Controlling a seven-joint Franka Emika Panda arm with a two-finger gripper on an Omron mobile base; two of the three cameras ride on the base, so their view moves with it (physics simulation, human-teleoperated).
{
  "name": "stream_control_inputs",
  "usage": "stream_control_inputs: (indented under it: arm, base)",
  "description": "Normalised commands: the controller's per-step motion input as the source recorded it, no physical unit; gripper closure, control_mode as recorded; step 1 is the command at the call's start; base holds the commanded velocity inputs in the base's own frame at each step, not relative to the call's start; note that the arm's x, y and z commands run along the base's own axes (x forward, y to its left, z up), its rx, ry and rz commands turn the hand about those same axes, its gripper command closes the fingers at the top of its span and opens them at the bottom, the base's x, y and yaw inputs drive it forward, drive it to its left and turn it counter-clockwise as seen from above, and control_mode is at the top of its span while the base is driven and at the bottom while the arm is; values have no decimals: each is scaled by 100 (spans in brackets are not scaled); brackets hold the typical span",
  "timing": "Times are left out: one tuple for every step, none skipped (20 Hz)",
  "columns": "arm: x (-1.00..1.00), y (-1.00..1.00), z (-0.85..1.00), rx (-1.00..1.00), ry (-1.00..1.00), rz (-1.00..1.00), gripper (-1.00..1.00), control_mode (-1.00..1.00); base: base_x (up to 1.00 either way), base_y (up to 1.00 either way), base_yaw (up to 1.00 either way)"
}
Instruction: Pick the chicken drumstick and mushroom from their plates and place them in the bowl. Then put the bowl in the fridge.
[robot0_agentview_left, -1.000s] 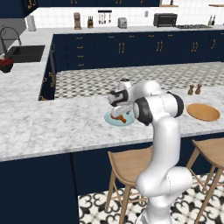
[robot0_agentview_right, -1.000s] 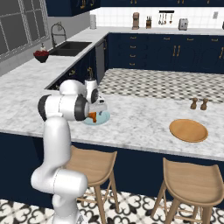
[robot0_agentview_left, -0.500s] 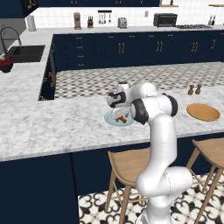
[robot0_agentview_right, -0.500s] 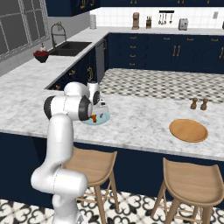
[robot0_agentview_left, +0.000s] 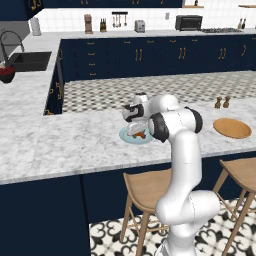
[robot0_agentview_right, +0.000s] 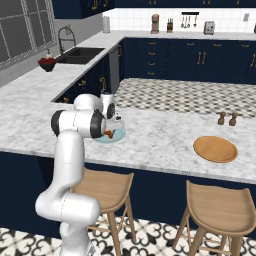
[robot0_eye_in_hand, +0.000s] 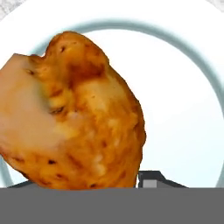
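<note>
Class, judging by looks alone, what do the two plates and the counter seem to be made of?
Pale blue plate: probably glazed ceramic, smooth white face with a blue ring.
Tan plate: likely wood, matte orange-brown with faint grain.
Counter: looks like polished marble, white with grey veining.

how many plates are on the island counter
2: a pale light-blue round plate under the robot's hand, holding the orange-brown drumstick, and a tan wooden round plate further along, near the two small shakers.

We see a glossy white arm (robot0_agentview_left: 182, 165) built of thick rounded tubular segments, swelling into a bulbous white base. Dark grey to black rings cap its joints (robot0_agentview_right: 98, 124). A small white-and-dark claw (robot0_agentview_left: 134, 131) ends it, with dark grey fingertips (robot0_eye_in_hand: 151, 178).
</note>
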Motion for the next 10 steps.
stream_control_inputs:
  arm:
    - [0,24,0,0,-2,0,100,-100]
    - [0,24,0,0,-1,0,100,-100]
    - [0,1,11,8,-4,0,100,-100]
    - [-11,0,46,19,-14,0,100,-100]
    - [-24,0,66,14,-18,0,100,-100]
    - [-29,0,78,10,-17,-2,100,-100]
    - [-41,4,91,5,-20,-4,100,-100]
    - [-48,4,100,1,-25,-5,100,-100]
    - [-54,4,100,0,-26,-6,100,-100]
    - [-58,0,100,0,-27,-7,100,-100]
  base:
    - [0,0,0]
    - [0,0,0]
    - [0,0,0]
    - [0,0,0]
    - [0,0,0]
    - [0,0,0]
    - [0,0,0]
    - [0,0,0]
    - [0,0,0]
    - [0,0,0]
